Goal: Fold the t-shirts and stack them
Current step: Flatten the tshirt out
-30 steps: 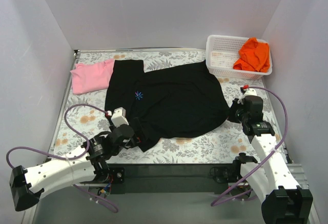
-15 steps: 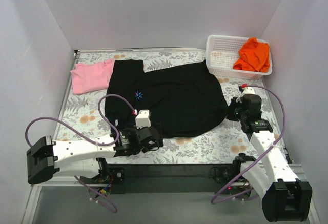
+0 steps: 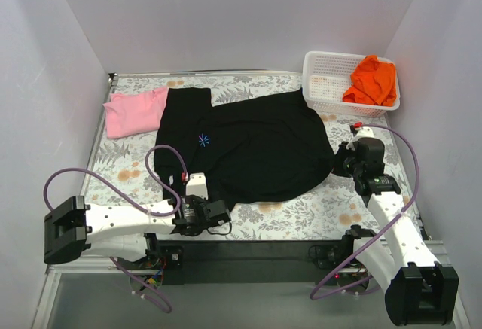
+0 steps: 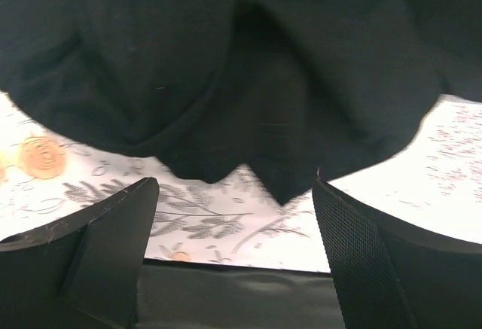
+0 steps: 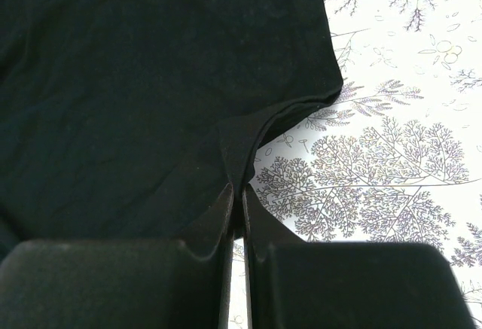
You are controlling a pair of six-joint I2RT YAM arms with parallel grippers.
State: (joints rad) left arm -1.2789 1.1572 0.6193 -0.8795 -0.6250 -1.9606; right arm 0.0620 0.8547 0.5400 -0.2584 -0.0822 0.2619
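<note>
Lying spread over the middle of the table, the black tee is the largest piece, and its small blue starburst faces up. It is a thin, matte knit cloth, soft and light. I judge that it will sag, drag and wrinkle if it is lifted from one point only; it is not fragile and not slippery. The best places to take it seem to be the hem and the corners, at two points well apart, so that the fold line comes out straight.

The right gripper is clamped on a small raised ridge of this cloth at its near right edge. The left gripper is spread wide and grasps nothing; the wavy near hem lies just beyond its fingers, low over the table.

The pink tee lies flat at the far left, touching the black sleeve or slightly under it; I cannot tell which. The orange tee is crumpled in the basket at the far right, partly over its rim. The basket is stiff white plastic mesh. The table cover is white with printed leaves and flowers.
</note>
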